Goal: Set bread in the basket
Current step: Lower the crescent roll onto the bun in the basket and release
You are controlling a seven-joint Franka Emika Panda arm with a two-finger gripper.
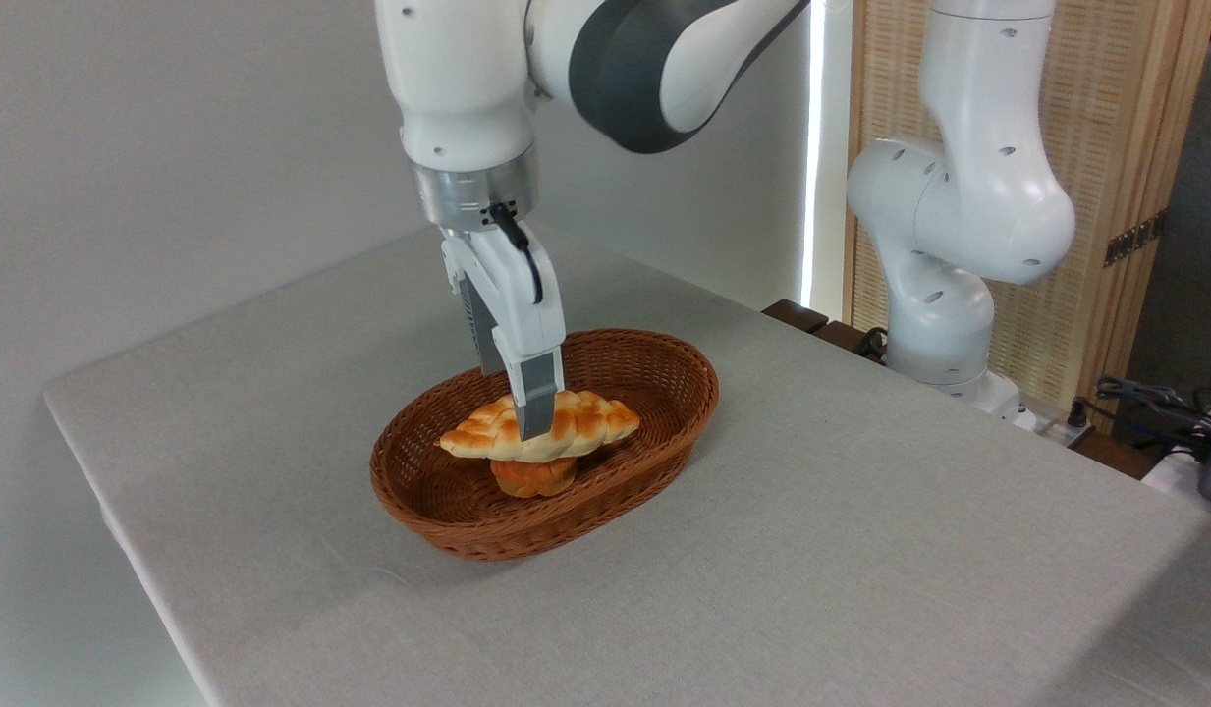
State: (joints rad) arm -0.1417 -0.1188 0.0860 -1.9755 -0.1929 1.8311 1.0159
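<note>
Braided loaf (576,424) released by tool (532,424), atop bun (532,477) inside basket (664,432)

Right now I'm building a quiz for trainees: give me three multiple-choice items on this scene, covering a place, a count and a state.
1. Where is the braided loaf?
A. on the bare table
B. over the round bun, inside the basket
C. beside the basket

2. How many bread pieces show?
A. one
B. two
C. four

3. The end effector is:
A. open around the loaf
B. open, far above
C. out of view

Answers: 1 B, the loaf overlaps the bun within the rim. 2 B, loaf and bun only. 3 A, its fingers are spread around the loaf's middle.
</note>
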